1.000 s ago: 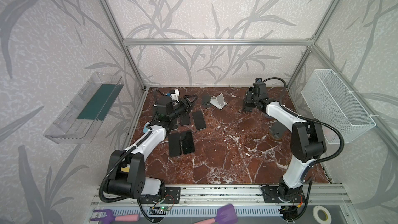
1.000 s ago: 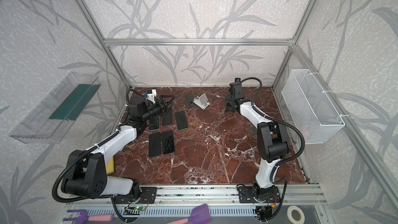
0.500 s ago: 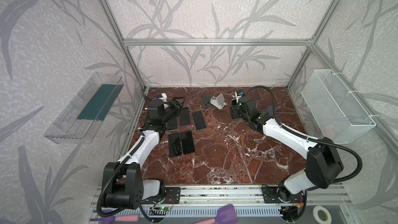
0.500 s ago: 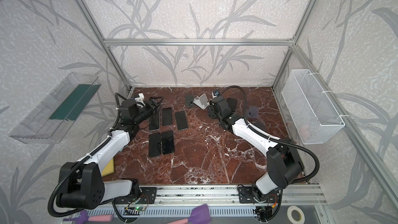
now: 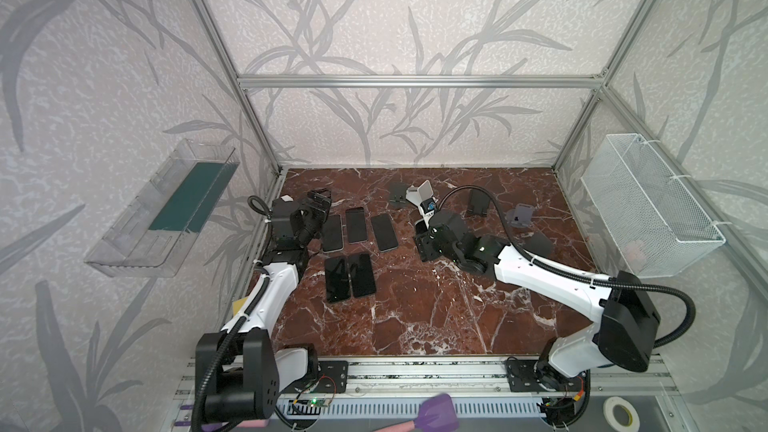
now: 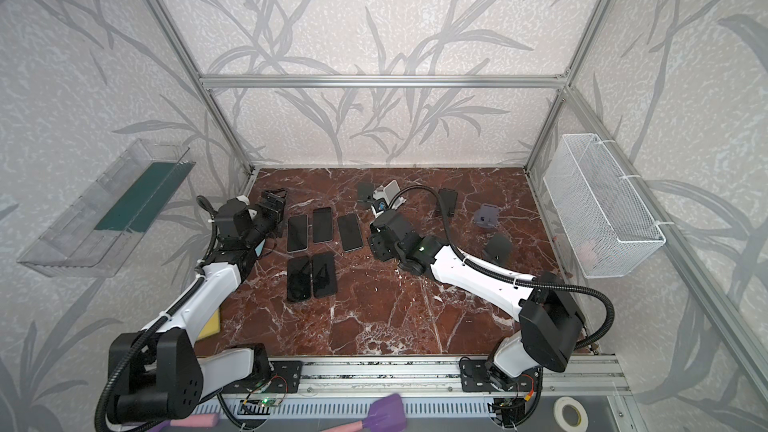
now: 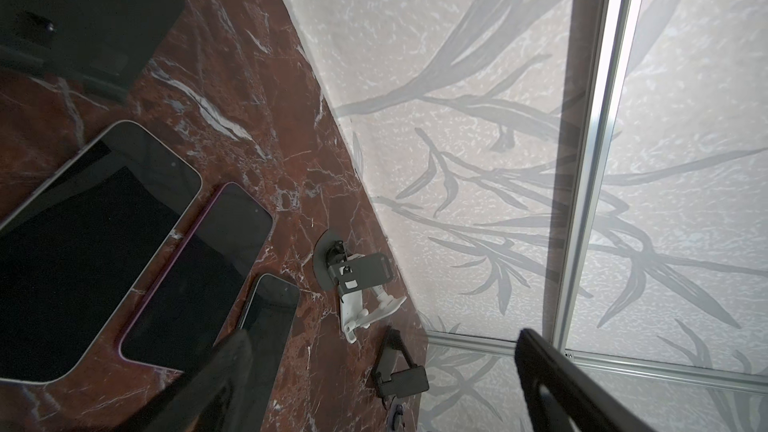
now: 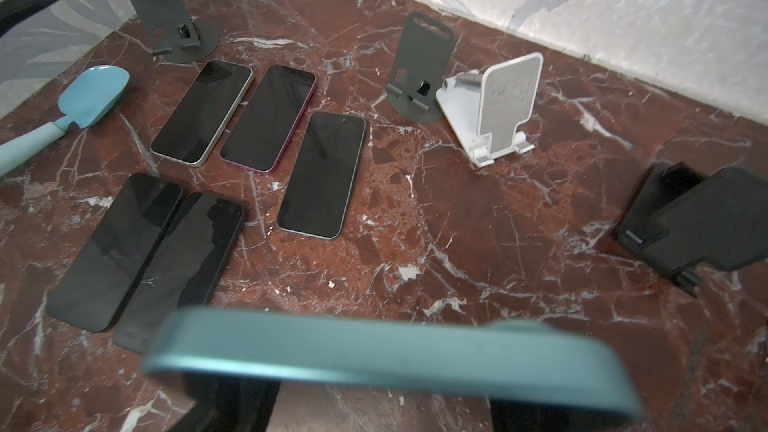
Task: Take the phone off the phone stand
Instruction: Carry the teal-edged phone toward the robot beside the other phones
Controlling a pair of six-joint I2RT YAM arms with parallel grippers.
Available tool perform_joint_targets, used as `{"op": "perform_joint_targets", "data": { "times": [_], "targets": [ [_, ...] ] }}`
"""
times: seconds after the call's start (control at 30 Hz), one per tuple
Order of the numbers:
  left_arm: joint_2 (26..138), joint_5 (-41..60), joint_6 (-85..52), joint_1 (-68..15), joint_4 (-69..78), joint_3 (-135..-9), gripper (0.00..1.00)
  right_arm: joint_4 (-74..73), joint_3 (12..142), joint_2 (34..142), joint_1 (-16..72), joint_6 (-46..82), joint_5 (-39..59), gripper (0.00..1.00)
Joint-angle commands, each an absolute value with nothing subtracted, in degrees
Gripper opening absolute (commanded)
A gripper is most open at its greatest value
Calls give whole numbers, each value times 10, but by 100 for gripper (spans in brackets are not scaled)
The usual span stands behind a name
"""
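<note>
A teal phone [image 8: 390, 351] lies crosswise between the jaws of my right gripper [image 5: 424, 243], which is shut on it, high over the table's middle. Several other phones [image 5: 357, 224] lie flat and face up on the left half of the marble. Every phone stand in view is empty: a dark grey one [image 5: 397, 193], a white one [image 5: 422, 193] and a black one [image 5: 478, 203] along the back. My left gripper [image 5: 319, 203] hovers at the back left with its fingers [image 7: 540, 371] spread wide, open and empty.
A grey stand [image 5: 521, 216] and another black stand [image 5: 540, 243] sit right of the arm. A blue spatula [image 8: 83, 101] lies by the left wall near a dark stand [image 8: 166, 6]. A wire basket [image 5: 648, 209] hangs right, a clear tray [image 5: 166, 209] left.
My right arm has swung from the back right stands to the table's middle, carrying the phone. My left gripper has opened and drawn back to the left.
</note>
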State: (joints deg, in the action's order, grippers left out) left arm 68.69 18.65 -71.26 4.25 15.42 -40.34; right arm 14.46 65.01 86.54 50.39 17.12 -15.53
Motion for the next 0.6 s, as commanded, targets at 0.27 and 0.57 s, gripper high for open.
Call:
{"op": "perform_joint_targets", "data": {
  "times": [0.27, 0.57],
  "targets": [
    [689, 191, -720, 45, 171, -403, 99, 170, 671, 936, 542, 302, -71, 59],
    [702, 210, -718, 46, 184, -408, 97, 136, 704, 1051, 558, 351, -29, 59]
  ]
}}
